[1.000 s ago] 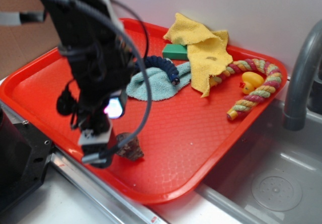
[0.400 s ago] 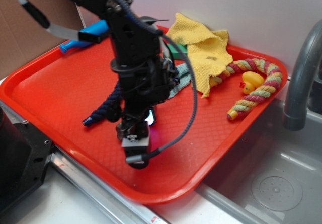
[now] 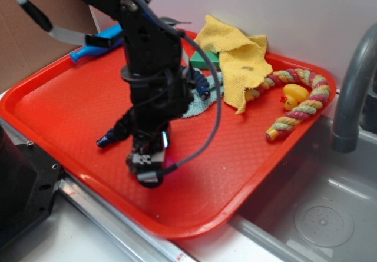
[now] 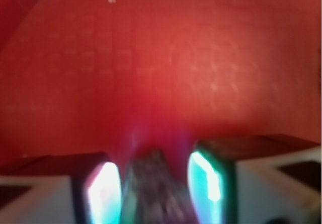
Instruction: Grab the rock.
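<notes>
Wrist view puts the rock [image 4: 153,191] between the two glowing pads [image 4: 103,191] of the gripper [image 4: 156,189], a dark, rough lump filling the gap at the bottom edge of the frame. Both pads sit tight against its sides, so the pincer is pinching the rock. Beyond it spreads the blurred red floor of the tray [image 4: 166,73], with a pale speck near the far edge.

Exterior view shows the black arm reaching down from the upper left, with the gripper [image 3: 144,171] pointing downward at the near left part of the red tray [image 3: 247,156]. The rock itself is hidden there behind the fingers, and whether it touches the tray floor or hangs just above it cannot be told. A dark blue rope [image 3: 112,135] pokes out just left of the arm and another part of it lies behind, on a crumpled teal cloth [image 3: 197,104]. Farther back sits a green block [image 3: 206,60], partly under a yellow cloth [image 3: 238,59]. On the far right of the tray a multicoloured rope toy [image 3: 300,106] curls around a yellow rubber duck [image 3: 293,95]. A blue tool [image 3: 97,43] lies at the far left rim. Right of the tray a grey faucet [image 3: 350,91] rises over a steel sink [image 3: 318,215]
</notes>
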### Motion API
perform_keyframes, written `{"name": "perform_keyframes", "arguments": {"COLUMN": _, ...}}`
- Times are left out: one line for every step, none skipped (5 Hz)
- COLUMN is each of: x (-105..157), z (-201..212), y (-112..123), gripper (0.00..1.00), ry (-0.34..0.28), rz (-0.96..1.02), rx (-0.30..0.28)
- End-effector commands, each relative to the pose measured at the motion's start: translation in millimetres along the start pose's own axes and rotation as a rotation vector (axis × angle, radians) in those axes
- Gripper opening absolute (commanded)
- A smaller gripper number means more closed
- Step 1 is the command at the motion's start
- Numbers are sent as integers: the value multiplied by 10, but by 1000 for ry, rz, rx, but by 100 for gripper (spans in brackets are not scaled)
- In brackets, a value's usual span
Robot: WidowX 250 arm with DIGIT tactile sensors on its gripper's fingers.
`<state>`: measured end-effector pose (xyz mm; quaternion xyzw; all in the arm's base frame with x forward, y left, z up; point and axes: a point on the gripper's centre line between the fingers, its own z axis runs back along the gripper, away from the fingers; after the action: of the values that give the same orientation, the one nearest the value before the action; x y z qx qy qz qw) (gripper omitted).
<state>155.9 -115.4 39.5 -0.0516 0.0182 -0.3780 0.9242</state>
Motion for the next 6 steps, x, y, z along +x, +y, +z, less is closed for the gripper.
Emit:
{"name": "perform_keyframes", "arguments": {"x": -288, "z": 573, "y": -139, "gripper": 100, "ry": -142, "rz": 98, "rx": 113}}
{"name": "perform_keyframes", "arguments": {"x": -248, "z": 450, "y": -267, "gripper": 100, "ry": -132, "rz": 291, "rx": 120}}
{"name": "perform_keyframes", "arguments": {"x": -177, "z": 193, "y": -372, "gripper": 100, "ry": -60, "rz": 341, "rx": 98}}
{"name": "perform_keyframes", "arguments": {"x": -215, "z": 20, "y": -348, "gripper": 100, "ry": -33, "rz": 371, "rx": 62}}
{"name": "perform_keyframes", "arguments": {"x": -338, "z": -35, "y": -284, "gripper": 100, "ry": -38, "rz": 399, "rx": 41}}
{"name": "perform_keyframes", "arguments": {"x": -342, "z": -119, "y": -192, "gripper": 100, "ry": -26, "rz": 394, "rx": 29}}
